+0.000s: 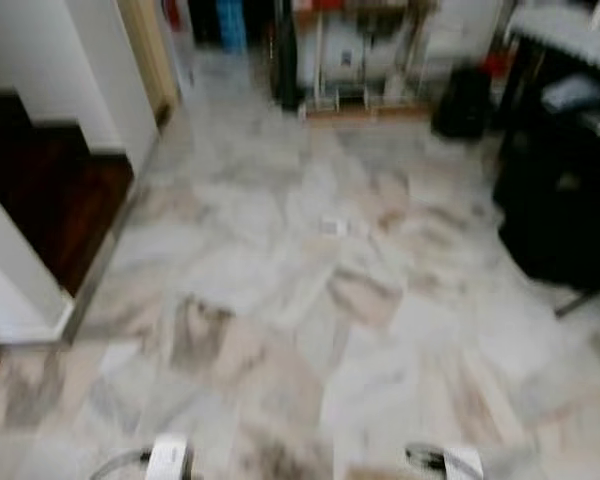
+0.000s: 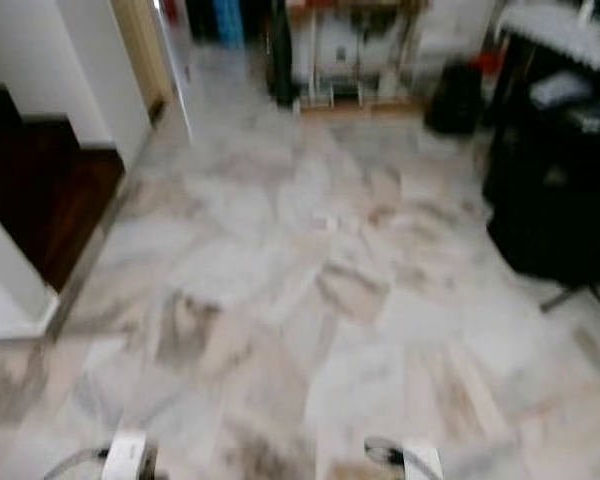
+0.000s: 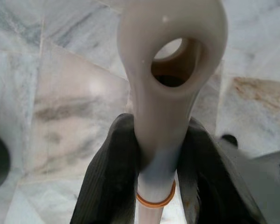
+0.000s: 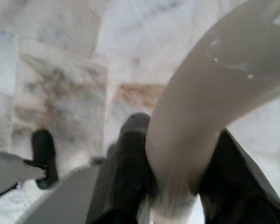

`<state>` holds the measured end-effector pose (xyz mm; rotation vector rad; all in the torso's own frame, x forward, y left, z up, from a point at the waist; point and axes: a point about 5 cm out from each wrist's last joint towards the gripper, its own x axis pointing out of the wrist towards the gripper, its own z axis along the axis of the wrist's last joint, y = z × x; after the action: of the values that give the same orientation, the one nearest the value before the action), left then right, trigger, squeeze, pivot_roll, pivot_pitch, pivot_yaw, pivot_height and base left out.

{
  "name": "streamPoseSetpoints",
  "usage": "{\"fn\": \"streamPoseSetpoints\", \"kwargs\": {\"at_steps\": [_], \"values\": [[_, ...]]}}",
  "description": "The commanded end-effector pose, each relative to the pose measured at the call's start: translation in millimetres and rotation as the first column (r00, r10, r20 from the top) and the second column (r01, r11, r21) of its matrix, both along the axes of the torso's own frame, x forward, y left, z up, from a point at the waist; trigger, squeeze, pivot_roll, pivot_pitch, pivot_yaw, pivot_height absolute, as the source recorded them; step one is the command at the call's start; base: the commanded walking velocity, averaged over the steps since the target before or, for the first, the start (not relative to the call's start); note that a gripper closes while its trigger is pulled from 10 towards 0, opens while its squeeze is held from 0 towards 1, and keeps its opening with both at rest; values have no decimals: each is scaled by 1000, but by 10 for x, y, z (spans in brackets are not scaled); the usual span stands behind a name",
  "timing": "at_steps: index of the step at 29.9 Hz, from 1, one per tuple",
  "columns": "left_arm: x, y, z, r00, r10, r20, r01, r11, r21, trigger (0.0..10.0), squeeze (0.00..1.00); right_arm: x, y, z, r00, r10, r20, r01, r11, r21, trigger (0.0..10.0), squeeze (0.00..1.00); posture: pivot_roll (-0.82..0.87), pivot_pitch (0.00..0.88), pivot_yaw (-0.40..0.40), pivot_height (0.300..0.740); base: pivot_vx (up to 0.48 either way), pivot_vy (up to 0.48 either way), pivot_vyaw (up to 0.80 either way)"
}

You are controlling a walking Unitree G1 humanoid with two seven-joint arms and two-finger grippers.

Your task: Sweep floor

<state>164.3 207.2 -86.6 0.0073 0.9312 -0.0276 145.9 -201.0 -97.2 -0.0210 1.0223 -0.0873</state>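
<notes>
In the left wrist view my left gripper is shut on a cream plastic handle with a round hanging hole at its end and an orange ring lower down. My right gripper is shut on a thicker, curved cream handle. Both are held over the marble floor. The eye views are blurred; my two wrists show at the bottom edge. A small white scrap lies on the tiles ahead.
To the left, a white wall corner borders a dark wood staircase. A large black object stands at the right below a white table. Shelving and a black bag stand at the back.
</notes>
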Motion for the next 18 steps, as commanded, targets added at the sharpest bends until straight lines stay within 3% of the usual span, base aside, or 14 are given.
{"fn": "streamPoseSetpoints", "kwargs": {"at_steps": [1, 18], "values": [[7, 24, 9, 1000, 0, 9, 0, 1000, 9, 10000, 0, 92, 4, 39, 999, -5, 38, 5, 1000, 4, 10000, 0, -72, 0, 8, 740, 409, 0, 0], [10, 27, 9, 1000, 5, 4, -5, 1000, 11, 10000, 0, 174, 14, 77, 996, -18, 82, 16, 1000, 20, 10000, 0, -74, 0, 12, 740, 410, 0, 0]]}}
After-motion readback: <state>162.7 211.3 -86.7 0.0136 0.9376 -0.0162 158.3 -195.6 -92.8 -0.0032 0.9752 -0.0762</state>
